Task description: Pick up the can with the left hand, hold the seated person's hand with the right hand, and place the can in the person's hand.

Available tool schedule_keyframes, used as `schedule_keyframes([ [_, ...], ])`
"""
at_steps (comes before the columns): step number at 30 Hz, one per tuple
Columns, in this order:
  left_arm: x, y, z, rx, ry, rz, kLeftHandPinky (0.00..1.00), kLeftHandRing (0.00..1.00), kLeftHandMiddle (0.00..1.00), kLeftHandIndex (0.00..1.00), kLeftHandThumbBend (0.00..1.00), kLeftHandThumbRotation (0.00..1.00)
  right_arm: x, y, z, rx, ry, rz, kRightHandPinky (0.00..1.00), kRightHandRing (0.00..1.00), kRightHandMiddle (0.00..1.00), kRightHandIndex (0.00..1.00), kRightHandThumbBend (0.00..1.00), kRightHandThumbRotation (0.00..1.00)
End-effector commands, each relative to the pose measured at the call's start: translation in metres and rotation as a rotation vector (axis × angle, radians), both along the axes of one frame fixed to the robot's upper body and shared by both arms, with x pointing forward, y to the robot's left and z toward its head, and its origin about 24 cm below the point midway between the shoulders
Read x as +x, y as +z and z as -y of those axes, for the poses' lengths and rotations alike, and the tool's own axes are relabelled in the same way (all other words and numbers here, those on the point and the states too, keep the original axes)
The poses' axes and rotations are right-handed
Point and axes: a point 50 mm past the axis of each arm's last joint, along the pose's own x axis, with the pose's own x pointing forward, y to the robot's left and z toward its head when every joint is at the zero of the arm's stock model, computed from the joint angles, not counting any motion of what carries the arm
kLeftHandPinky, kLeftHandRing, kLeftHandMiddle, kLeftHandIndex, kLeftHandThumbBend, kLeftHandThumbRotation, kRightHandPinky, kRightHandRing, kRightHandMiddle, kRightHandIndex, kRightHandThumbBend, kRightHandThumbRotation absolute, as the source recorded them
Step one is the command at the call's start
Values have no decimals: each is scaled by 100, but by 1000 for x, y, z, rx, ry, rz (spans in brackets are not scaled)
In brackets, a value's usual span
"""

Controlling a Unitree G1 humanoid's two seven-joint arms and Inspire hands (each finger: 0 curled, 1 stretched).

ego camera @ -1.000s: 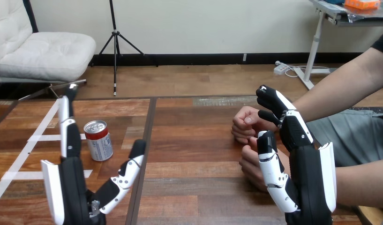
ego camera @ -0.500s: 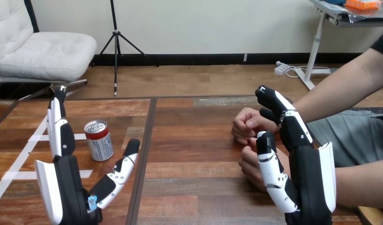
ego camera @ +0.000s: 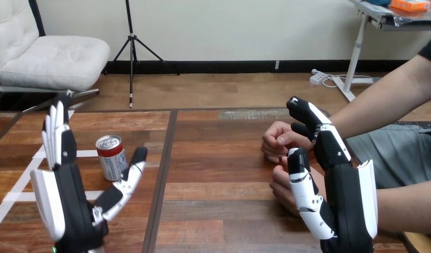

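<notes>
- The wooden table (ego camera: 218, 158) fills the lower part of the head view, its planks running across it.
- The right hand (ego camera: 339, 179) stands upright at the table's right side, its white-shelled back facing right. It is right up against the person's two hands. I cannot tell whether it grips either of them.
- The left hand (ego camera: 70, 195) stands at the table's left side. It is released, with its fingers (ego camera: 57, 134) straight and pointing up and its thumb (ego camera: 130, 171) spread out to the right.
- The person's farther hand (ego camera: 279, 138) is a loose fist resting on the table, its wrist passing behind the top of the right hand.
- The person's nearer hand (ego camera: 280, 182) lies just below it, partly hidden behind the right hand.
- The red-and-silver drink can (ego camera: 110, 158) stands upright on the table, framed between the left hand's fingers and thumb. The thumb tip is just beside it, and no grasp shows.
- White tape strips (ego camera: 87, 153) cross the table by the can.
</notes>
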Motion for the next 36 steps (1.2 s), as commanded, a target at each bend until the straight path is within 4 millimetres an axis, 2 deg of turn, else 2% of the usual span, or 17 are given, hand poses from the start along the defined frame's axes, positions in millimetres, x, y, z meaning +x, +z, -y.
schedule_keyframes([
  [1, 20, 13, -1, 24, -16, 47, 96, 96, 96, 93, 66, 9, 9, 8, -1, 15, 6, 53, 82, 86, 85, 84, 26, 73],
  [13, 36, 10, -7, 23, 10, -15, 88, 91, 93, 91, 67, 2, 9, 8, -1, 8, 11, 53, 83, 86, 86, 84, 26, 73],
  [25, 54, 8, -10, -11, 52, -83, 80, 86, 89, 88, 72, 6, 9, 9, -1, 3, 14, 55, 83, 86, 86, 85, 25, 73],
  [36, 69, 7, -13, -43, 33, -127, 78, 82, 86, 86, 73, 4, 9, 9, -1, 5, 13, 47, 83, 86, 86, 84, 26, 72],
])
